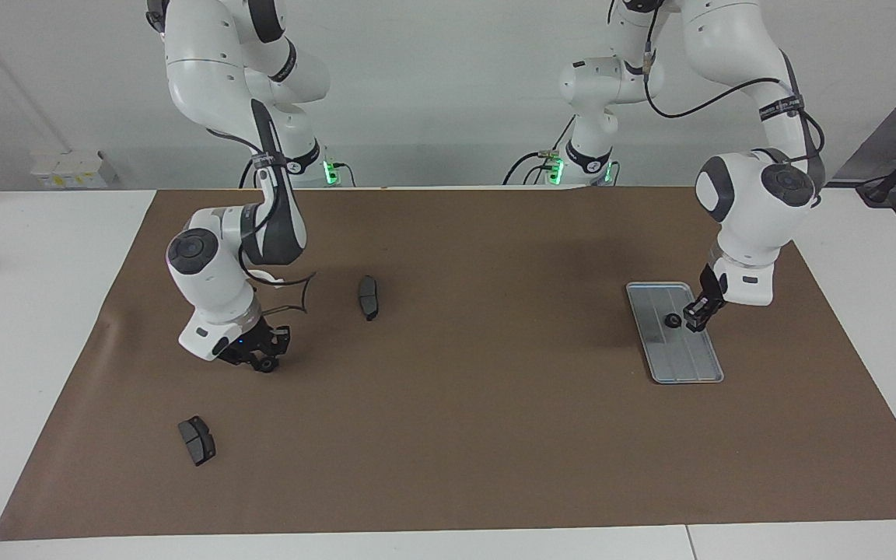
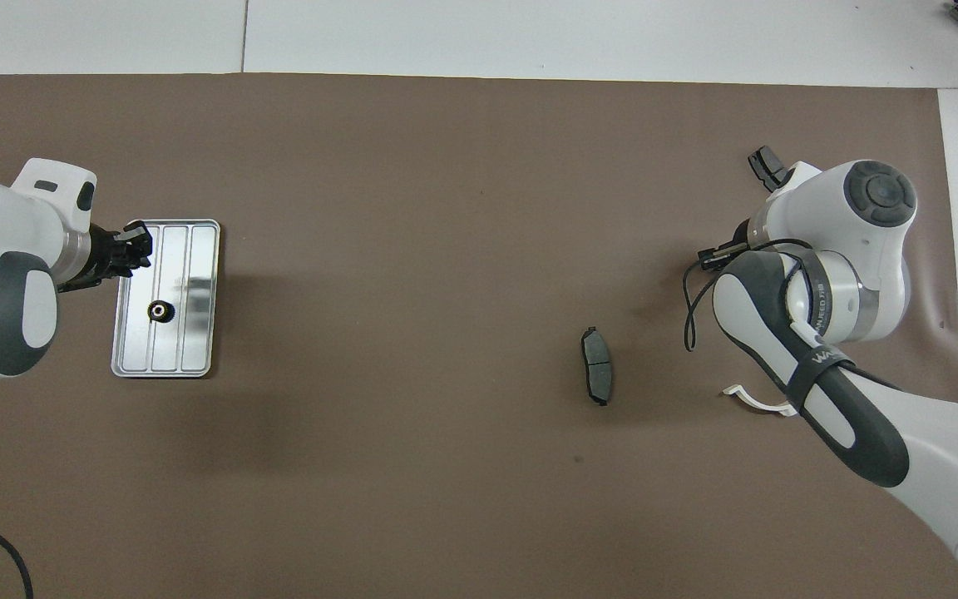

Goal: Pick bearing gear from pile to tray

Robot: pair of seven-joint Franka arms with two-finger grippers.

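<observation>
The silver tray (image 1: 685,362) (image 2: 196,337) lies toward the left arm's end of the mat. One small black bearing gear (image 1: 672,320) (image 2: 160,310) rests in it. My left gripper (image 1: 698,315) (image 2: 136,243) hangs shut over the tray's long rim, beside that gear. My right gripper (image 1: 264,359) is down at the mat among the pile's scattered parts, with a small round black part at its tip. The overhead view hides it under its own wrist.
One dark brake pad (image 1: 369,296) (image 2: 596,376) lies toward the mat's middle. Another brake pad (image 1: 197,440) (image 2: 766,166) lies farther from the robots than the right gripper. A white half-ring bracket (image 2: 749,398) sits nearer the robots, partly under the right arm.
</observation>
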